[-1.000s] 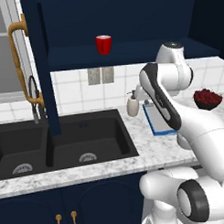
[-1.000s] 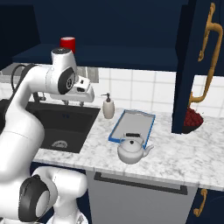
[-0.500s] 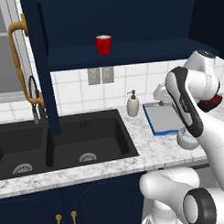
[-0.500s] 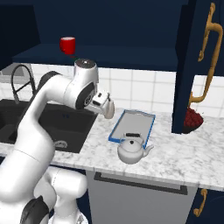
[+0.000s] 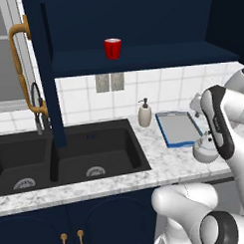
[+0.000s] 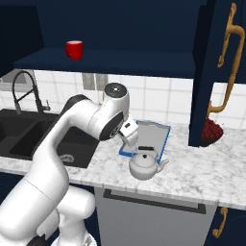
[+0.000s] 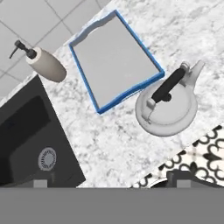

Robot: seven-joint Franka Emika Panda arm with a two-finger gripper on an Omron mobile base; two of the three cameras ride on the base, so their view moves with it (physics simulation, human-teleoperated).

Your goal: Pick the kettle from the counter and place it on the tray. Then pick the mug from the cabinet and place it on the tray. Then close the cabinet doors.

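The small round silvery-white kettle [image 6: 144,166] sits upright on the speckled white-and-grey marble table [image 6: 202,170], near the front edge. In the right base view its short spout points to the right, toward the dark bowl of red fruit [image 6: 212,132]. In the hand view the kettle [image 7: 168,106] has its thin dark handle running across the top in line with the spout. It stands just beside the near end of the flat tray with the blue rim and grey inside [image 6: 150,135], and its edge looks like it touches the rim. The long side of the tray [image 7: 114,60] runs from the front of the table toward the tiled wall.

Since half a second ago, the white arm has swung further to the right, away from the black sink [image 5: 70,155], and now hangs over the table in front of the tray. The kettle, tray and small red mug [image 5: 112,48] have not moved.

The tool [image 6: 129,137] is above the table between the sink and the kettle, and the kettle is below and to the right of it, not touching. The tool is wide open. It holds nothing.

The mug sits on the navy shelf [image 5: 141,57] of the open dark navy cabinet. A cream soap bottle [image 5: 144,113] stands left of the tray.
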